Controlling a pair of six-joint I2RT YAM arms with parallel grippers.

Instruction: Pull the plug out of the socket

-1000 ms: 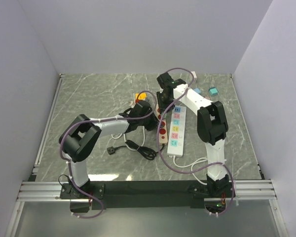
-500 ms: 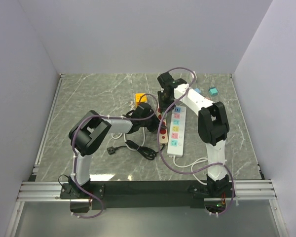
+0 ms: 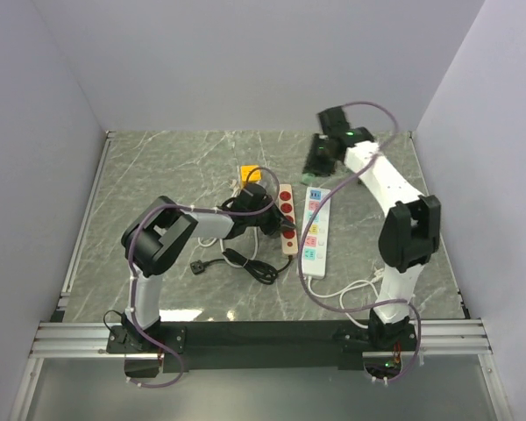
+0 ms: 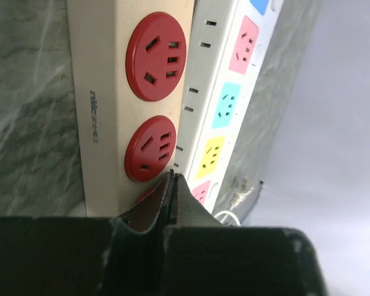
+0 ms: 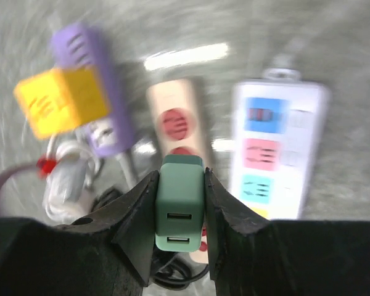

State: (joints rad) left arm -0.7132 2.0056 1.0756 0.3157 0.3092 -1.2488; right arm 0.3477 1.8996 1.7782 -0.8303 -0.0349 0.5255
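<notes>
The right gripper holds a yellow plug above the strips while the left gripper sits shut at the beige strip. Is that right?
No. The plug in the right gripper is green, not yellow; the right wrist view shows it. The left gripper does sit shut at the beige strip.

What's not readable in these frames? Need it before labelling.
1. Right wrist view: motion blur smears everything behind the plug in the right pincer. Markings on the yellow block are unreadable. The plug's prongs point away, unseen.
2. Left wrist view: the left pincer covers the beige strip's near end, so contact cannot be told.
3. Top view: the plug is too small to see the grip, but the left pincer's tips show over the beige strip.
</notes>
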